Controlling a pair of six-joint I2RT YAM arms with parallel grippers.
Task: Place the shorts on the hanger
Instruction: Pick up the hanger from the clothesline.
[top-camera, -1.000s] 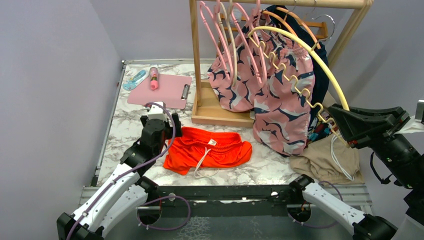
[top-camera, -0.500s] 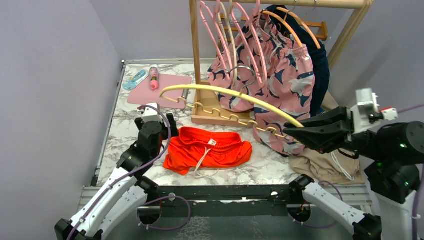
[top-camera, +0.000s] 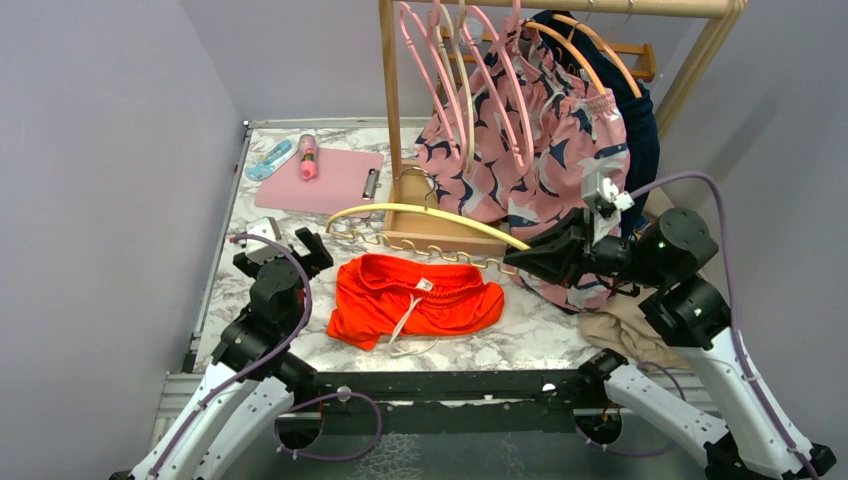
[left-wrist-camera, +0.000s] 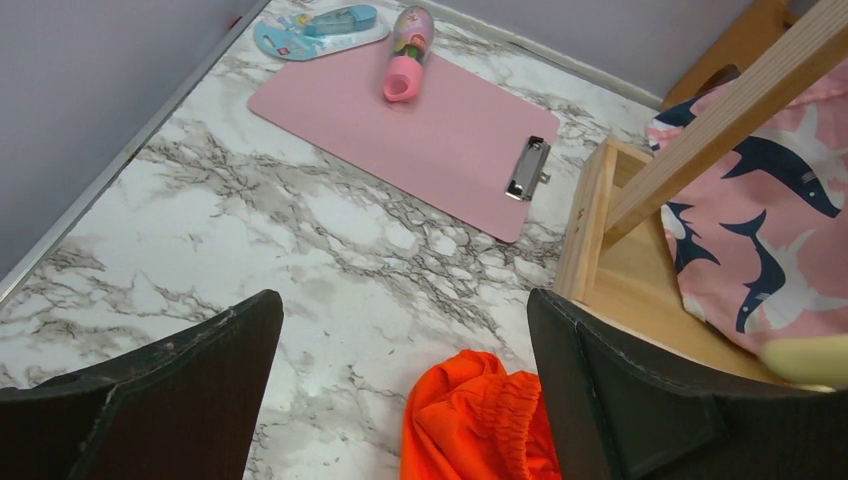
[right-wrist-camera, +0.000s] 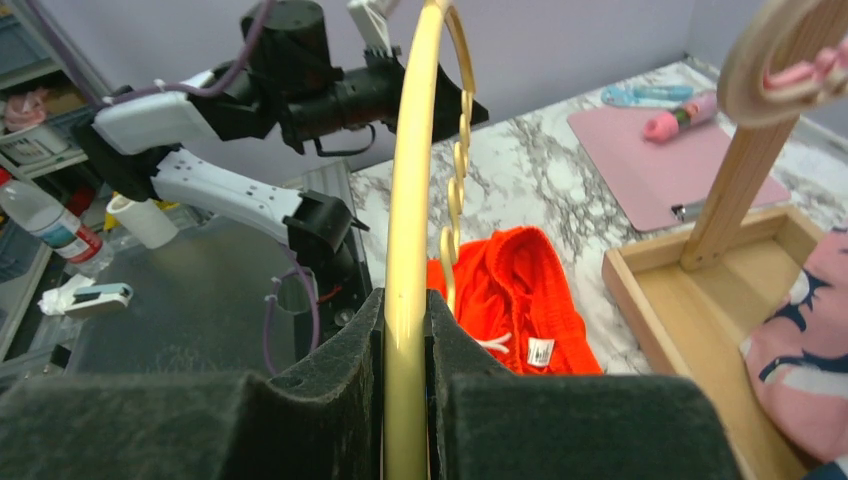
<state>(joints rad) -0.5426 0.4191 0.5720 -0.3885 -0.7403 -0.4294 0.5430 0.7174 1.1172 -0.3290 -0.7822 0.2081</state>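
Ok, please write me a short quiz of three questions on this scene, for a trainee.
1. True or false: the right end effector is shut on the hanger.
2. Where do the shorts lie? A: on the table. B: on the clipboard. C: on the rack.
3. Fill in: the left end effector is ____ and holds nothing.
Key: 1 true; 2 A; 3 open.

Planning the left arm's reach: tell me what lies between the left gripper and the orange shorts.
Only bare marble tabletop lies between the open left gripper and the shorts, seen in the left wrist view.
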